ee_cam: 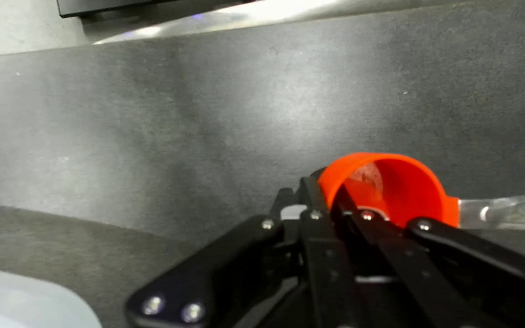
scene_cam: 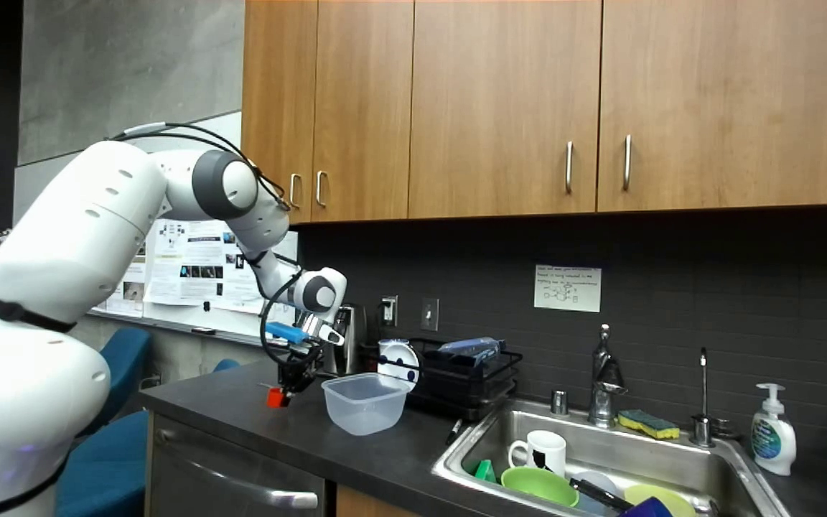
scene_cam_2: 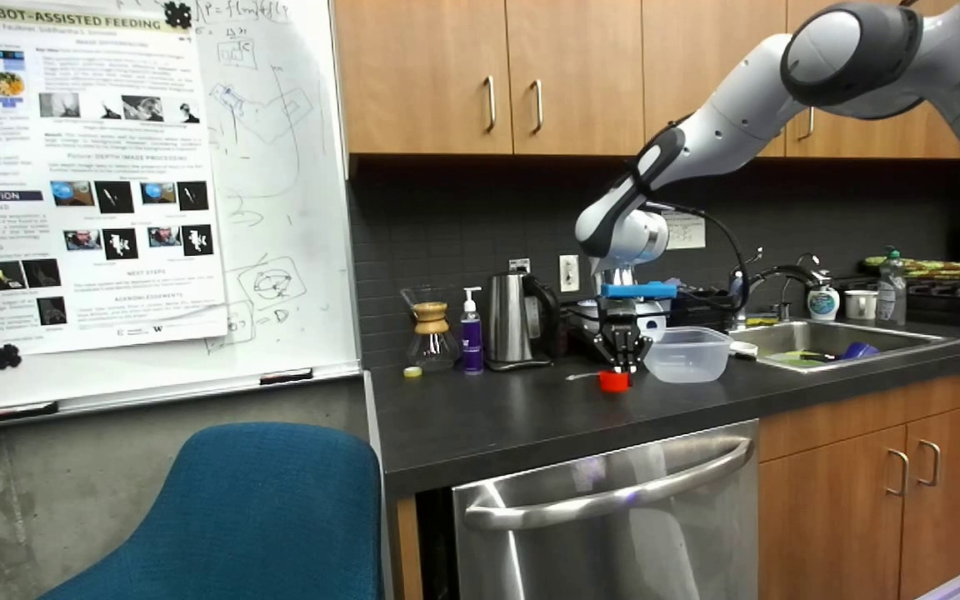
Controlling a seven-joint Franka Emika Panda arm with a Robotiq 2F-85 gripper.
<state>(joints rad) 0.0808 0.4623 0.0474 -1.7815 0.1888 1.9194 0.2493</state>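
So, the red measuring cup is between the worktop's front and back edges, clear handle aimed at the end edge by the whiteboard. Looks like the gripper is pinching its wall, one finger inside, one outside. I'd call this the grasping step; can't tell if it's off the surface. Next move, I reckon, needs a firm pinch and care around the plastic tub near it, sink side. A kettle stands closer to the back edge.
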